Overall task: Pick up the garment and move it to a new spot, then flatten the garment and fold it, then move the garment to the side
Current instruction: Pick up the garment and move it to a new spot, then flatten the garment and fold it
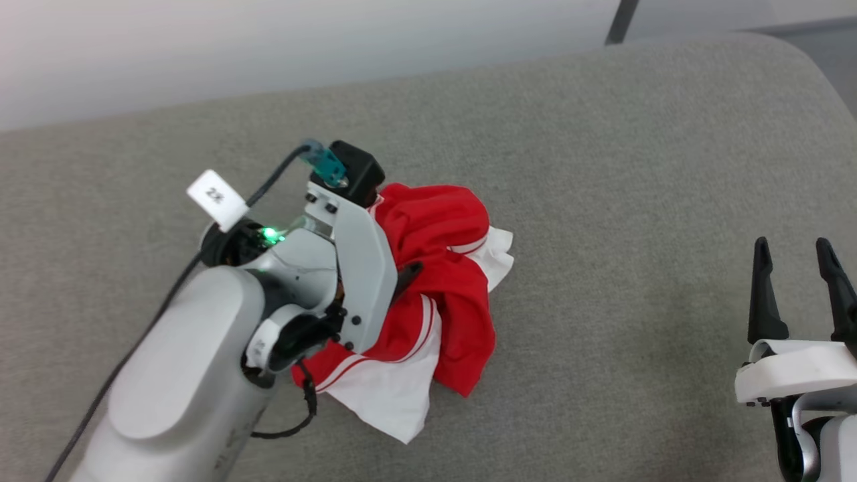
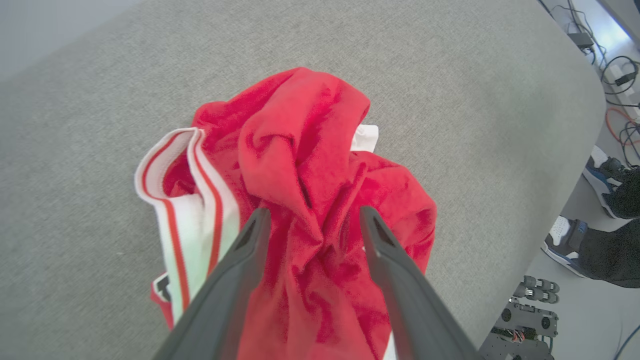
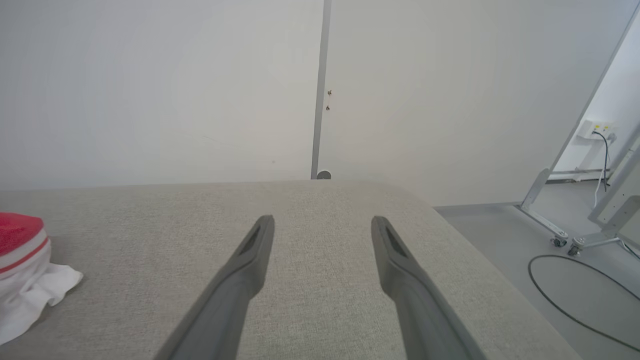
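Firstly, garment (image 1: pixel 445 231): lay bunched in a heap on the grey fabric surface (image 1: pixel 602 167), left of the middle in the head view. Red folds sat on top, white sleeve cloth spilled out at the near and right edges, and red-and-white striped trim ran along the folds.
left gripper (image 2: pixel 311 220): spread wide and pointed down into the heap, pinching nothing.
garment to left gripper: directly beneath and between the fingers. In the left wrist view a raised ridge of red cloth ran up the gap between the two tips, and the striped trim lay just beside that view's left-hand finger (image 2: pixel 242 260). Whether the fingers' inner faces touched the cloth could not be told.
left wrist: in the head view its pale housing covered the left part of the heap, and one dark finger showed against the red.
right gripper (image 1: pixel 795 251): spread wide and empty, fingers pointing up at the lower right of the head view, over bare surface.
garment to right gripper: well apart, off to its left. In the right wrist view the heap's red and white edge sat at the far left border.
floor: a person's shoes (image 2: pixel 570 240) stood near the surface's edge in the left wrist view, with cables (image 2: pixel 620 75) beyond them.
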Controlling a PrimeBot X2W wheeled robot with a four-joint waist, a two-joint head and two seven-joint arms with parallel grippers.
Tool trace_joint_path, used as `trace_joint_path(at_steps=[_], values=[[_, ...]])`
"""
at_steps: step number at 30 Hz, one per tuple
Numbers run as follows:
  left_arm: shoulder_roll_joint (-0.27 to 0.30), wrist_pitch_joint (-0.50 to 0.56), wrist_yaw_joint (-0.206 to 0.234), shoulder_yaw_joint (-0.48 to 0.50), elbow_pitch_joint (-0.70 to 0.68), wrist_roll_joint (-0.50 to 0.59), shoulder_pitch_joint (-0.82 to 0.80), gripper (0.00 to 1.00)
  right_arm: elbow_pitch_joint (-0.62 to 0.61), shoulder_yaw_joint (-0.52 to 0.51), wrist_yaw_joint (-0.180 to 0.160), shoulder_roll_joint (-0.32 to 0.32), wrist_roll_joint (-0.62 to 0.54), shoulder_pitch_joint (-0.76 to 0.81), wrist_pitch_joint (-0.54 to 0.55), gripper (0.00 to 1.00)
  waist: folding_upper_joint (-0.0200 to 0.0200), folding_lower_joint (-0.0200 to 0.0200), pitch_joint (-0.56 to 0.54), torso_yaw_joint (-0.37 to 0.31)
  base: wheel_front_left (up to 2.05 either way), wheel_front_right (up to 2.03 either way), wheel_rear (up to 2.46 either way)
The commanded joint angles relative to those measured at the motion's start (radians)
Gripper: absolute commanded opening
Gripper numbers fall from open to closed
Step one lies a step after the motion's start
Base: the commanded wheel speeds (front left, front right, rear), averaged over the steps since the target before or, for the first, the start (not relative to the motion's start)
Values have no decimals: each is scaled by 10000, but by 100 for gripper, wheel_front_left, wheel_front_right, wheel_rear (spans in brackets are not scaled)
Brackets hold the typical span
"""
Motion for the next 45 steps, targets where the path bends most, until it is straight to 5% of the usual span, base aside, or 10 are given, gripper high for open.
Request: trace_joint_path(at_steps=[1,9,19,30,45], values=[[59,-61,-57,89,-144,-107,2,94,-46,66,-6,24,-115,72,28,100,-1,0,-315,264,0,0,0],[379,-1425,-86,827,-1043,-228,775,100,-307,508,-6,-113,-286,378,347,100,-1,0,-1208,819,0,0,0],[688,-5045,-333,2046,-1362,82,2931,100,-377,1131,-6,-284,-175,919,606,100,-1,0,-2337,1476,0,0,0],[778,-8982,-510,2933,-509,817,4737,100,-167,1184,-6,-365,-102,1412,486,100,-1,0,-2875,2216,0,0,0],[482,-11711,-164,3980,875,839,6636,100,59,1027,-6,-368,-87,1807,314,100,-1,0,-3178,2466,0,0,0]])
